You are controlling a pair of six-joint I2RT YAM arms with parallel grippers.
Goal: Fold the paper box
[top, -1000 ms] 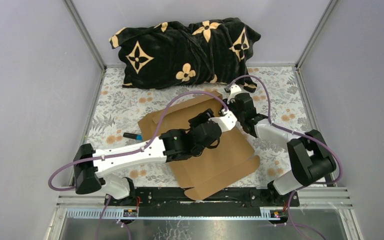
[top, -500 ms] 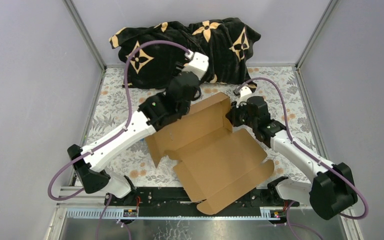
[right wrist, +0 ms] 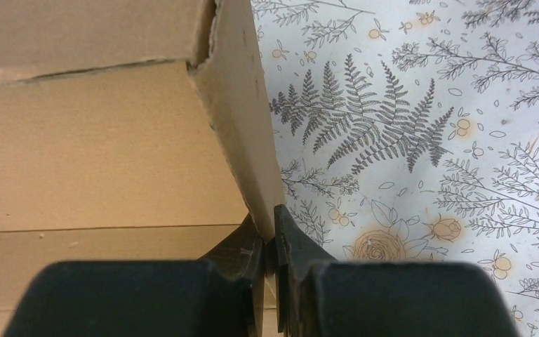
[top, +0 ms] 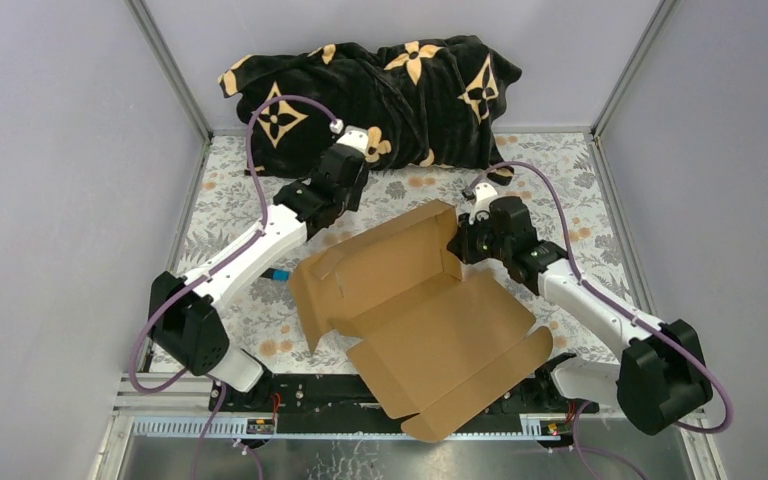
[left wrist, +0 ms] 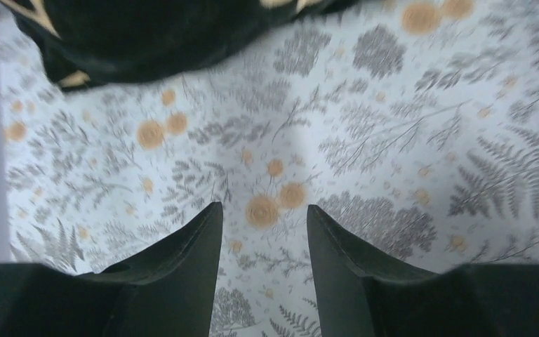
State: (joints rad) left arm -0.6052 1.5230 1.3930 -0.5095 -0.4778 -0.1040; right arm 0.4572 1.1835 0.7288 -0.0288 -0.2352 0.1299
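Arms first: we see the left arm stretched long and away from its base, the left end effector [top: 352,143] pointing down over the floral tabletop [top: 230,215]. Its fingers [left wrist: 182,260] stand spread, with only the flower print showing between them and nothing touched. Just beyond this end effector lies a black cushion [top: 380,85] with tan flower marks. The paper box [top: 430,320] sits apart from it, to its right and back toward the arm bases. A blue-tipped pen [top: 274,273] lies behind the end effector, beside the same arm's forearm.

We see the right arm reaching forward and inward, its forearm sloping down. The right end effector [right wrist: 268,221] is pressed together on the box's raised side flap [right wrist: 242,126], pinching the flap's lower edge between the two tips. The box spreads out to the left of this end effector and back toward the bases. It is plain brown corrugated card, half folded, with its far panel tipped up and short walls at both ends. Its near panel lies flat. Inside the open tray we see bare cardboard.
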